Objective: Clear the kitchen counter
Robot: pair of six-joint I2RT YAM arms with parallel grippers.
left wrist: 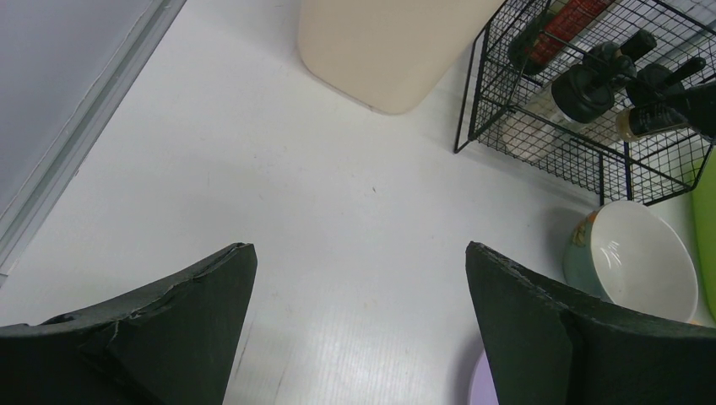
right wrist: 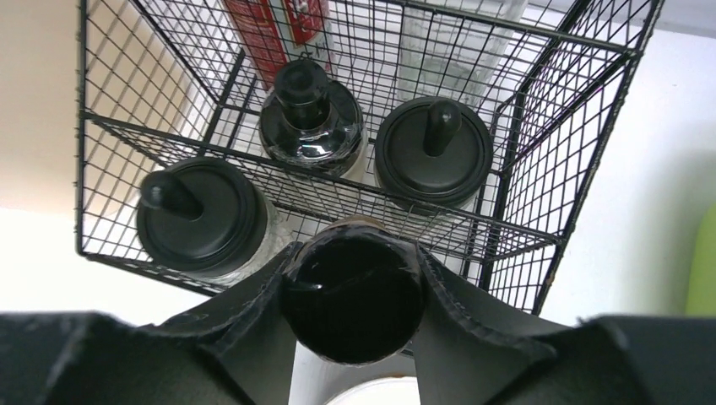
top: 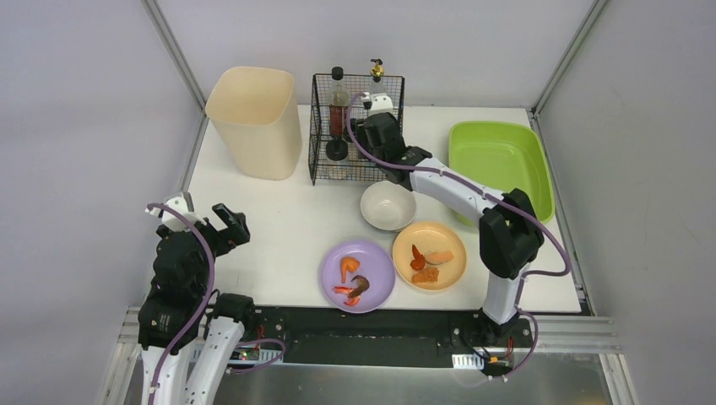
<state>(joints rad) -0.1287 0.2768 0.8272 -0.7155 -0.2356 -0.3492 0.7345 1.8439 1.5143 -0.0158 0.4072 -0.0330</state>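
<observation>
Top external view: the white bench (top: 270,211) runs from the arm bases to the back wall and carries a cream bin (top: 253,118) at its far left, a black wire basket (top: 325,160) beside the bin, and a lime-green tub (top: 498,160) at the far right. Nearer the arms sit a white bowl (top: 387,205), a purple plate (top: 377,261) and an orange plate (top: 439,232), both plates with food pieces on them. The right gripper (top: 369,118) reaches to the basket's near right corner. From the right wrist, this gripper (right wrist: 353,278) is clamped on a round black cap (right wrist: 350,312) right at the basket's near wall; whether the capped container is inside the wire or just outside cannot be told. Three more black-capped bottles (right wrist: 198,215) stand inside. The left gripper (top: 203,215) hovers over the bench's near left part, its jaws spread wide around nothing, with only bare bench (left wrist: 338,169) between the fingers (left wrist: 194,312).
</observation>
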